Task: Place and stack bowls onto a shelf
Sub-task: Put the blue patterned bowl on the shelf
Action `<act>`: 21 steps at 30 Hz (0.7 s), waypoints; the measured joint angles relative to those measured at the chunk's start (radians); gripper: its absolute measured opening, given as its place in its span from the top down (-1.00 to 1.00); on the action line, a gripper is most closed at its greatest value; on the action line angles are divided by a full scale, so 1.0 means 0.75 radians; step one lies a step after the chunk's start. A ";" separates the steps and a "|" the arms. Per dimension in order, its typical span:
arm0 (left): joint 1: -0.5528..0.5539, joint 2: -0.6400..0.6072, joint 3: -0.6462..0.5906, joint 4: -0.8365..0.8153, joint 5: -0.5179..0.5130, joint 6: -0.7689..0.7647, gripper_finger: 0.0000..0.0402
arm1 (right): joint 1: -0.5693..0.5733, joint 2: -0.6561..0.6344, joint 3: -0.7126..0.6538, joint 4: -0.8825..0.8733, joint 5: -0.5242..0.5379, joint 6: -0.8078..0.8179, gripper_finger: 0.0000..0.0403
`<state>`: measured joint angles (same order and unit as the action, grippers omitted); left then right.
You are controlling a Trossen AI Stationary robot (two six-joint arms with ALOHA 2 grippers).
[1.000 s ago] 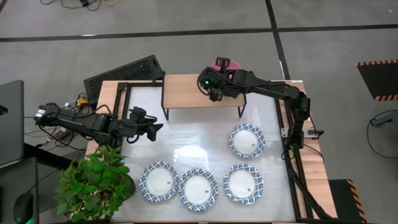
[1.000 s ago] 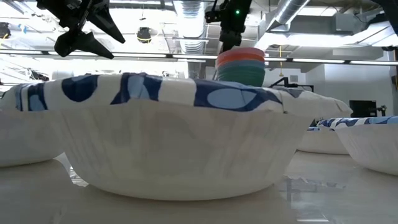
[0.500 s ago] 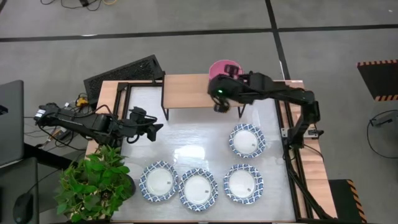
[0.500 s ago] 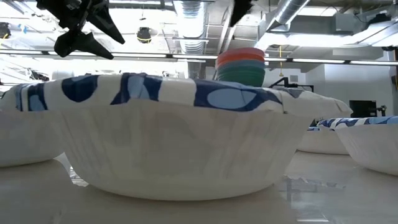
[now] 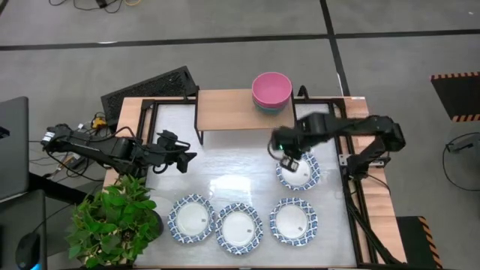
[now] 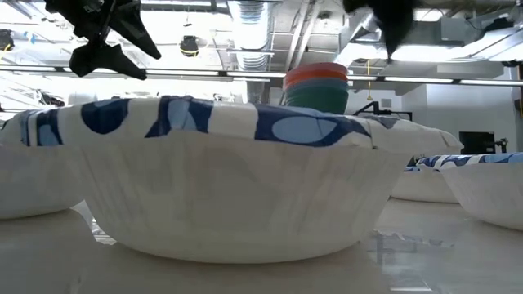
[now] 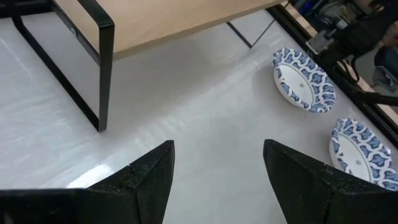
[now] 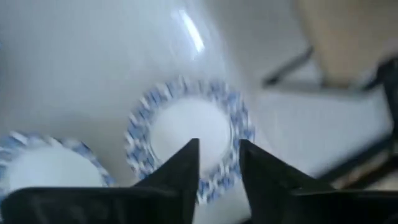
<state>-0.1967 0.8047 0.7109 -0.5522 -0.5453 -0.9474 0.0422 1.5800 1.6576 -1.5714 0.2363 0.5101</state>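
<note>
A pink bowl (image 5: 271, 88) sits nested on a green one on the far right end of the shelf (image 5: 225, 109); in the low view the stack (image 6: 316, 85) shows behind a patterned bowl (image 6: 229, 180). Several blue-rimmed bowls rest on the table: one far right (image 5: 301, 172), three in a near row (image 5: 191, 219) (image 5: 239, 228) (image 5: 293, 220). My right gripper (image 5: 288, 157) (image 8: 217, 149) hovers open over the far right bowl (image 8: 180, 121), holding nothing. My left gripper (image 5: 187, 156) (image 7: 217, 149) waits open left of the shelf.
A potted plant (image 5: 112, 221) stands at the table's near left corner. A black panel (image 5: 150, 86) lies at the far left, and a laptop (image 5: 11, 146) sits beyond the left edge. Bare tabletop (image 5: 232, 169) lies between the shelf and the near row of bowls.
My right gripper has left the pink bowl's rim at the shelf, lowered, and swung toward the table's near right, ending over the far right patterned bowl. The pink bowl stays nested on the green one on the shelf.
</note>
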 joint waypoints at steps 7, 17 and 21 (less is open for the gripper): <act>0.000 0.000 0.000 -0.008 0.020 0.015 -0.16 | 0.178 -0.222 -0.565 0.293 -0.099 0.157 -0.18; 0.000 0.000 0.000 -0.017 0.017 0.014 -0.16 | 0.446 -0.383 -0.950 0.669 -0.142 0.046 -0.26; 0.000 0.000 0.000 -0.017 0.016 0.013 -0.16 | 0.530 -0.377 -1.052 0.727 -0.143 0.022 -0.26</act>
<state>-0.1967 0.8047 0.7109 -0.5646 -0.5333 -0.9375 0.4393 1.2972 0.8685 -1.0262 0.1287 0.5268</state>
